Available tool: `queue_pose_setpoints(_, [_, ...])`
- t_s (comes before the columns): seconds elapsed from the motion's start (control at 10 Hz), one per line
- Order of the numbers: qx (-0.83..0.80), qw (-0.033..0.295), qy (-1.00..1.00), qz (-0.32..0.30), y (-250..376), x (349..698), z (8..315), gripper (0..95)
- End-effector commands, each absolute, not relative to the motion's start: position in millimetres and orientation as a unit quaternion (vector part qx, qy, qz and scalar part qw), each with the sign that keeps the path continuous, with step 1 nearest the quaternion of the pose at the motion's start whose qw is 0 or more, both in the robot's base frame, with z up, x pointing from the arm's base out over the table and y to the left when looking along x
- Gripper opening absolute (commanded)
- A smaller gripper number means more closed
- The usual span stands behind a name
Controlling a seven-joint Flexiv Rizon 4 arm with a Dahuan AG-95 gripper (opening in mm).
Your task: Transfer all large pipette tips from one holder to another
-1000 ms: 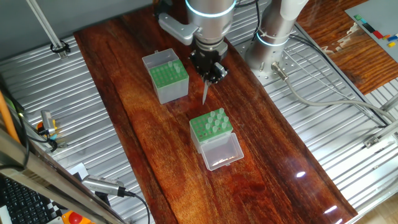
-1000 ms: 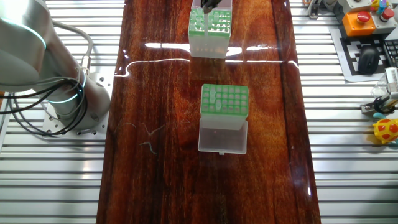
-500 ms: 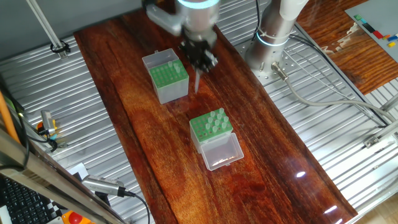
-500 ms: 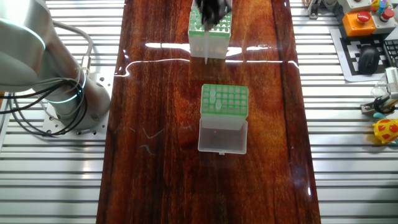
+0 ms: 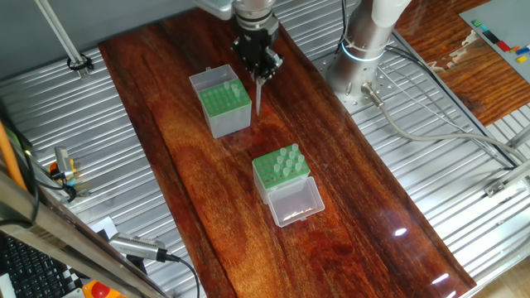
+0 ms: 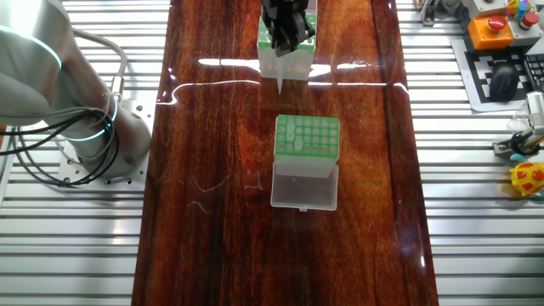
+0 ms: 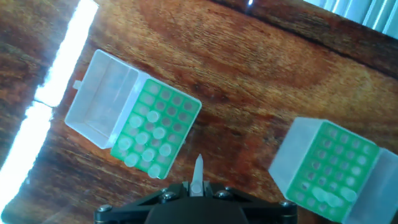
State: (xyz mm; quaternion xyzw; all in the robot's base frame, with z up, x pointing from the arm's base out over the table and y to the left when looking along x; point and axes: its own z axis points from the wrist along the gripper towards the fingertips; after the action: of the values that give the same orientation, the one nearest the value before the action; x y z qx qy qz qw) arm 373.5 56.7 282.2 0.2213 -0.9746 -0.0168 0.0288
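Observation:
My gripper [image 5: 258, 70] is shut on one large pipette tip [image 5: 257, 98], which hangs point down just right of the grey-sided holder [image 5: 224, 106], above the table. The hand view shows the tip [image 7: 198, 171] clamped between my fingers, pointing at the wood between the two boxes. The clear-sided holder [image 5: 281, 168] has its lid open and holds several tips; in the hand view it lies at the left [image 7: 155, 134]. The grey-sided holder [image 7: 329, 165] has a few tips in one corner. In the other fixed view the gripper [image 6: 283, 47] and the tip [image 6: 280, 76] stand in front of the clear-sided holder [image 6: 293, 64], behind the grey-sided one [image 6: 308, 138].
The boxes stand on a dark wooden board [image 5: 348, 223] with ribbed metal on both sides. The arm's base [image 5: 364, 41] and cables [image 5: 431, 124] are at the right rear. A red stop button box [image 6: 493, 30] and small items lie off the board.
My gripper has carried the tip away from the clear-sided holder to beside the grey-sided holder. Both boxes have stayed put.

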Motion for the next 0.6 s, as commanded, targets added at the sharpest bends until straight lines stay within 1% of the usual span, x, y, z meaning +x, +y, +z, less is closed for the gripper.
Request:
queue_pose_setpoints(0.1, [0.206, 0.032, -0.978, 0.001, 50, 374, 284, 0.0])
queue_pose_setpoints(0.4, [0.222, 0.035, -0.974, 0.009, 34, 383, 290, 0.0])
queue_pose_setpoints(0.6, [0.233, 0.036, -0.972, 0.01, 22, 393, 300, 0.0])
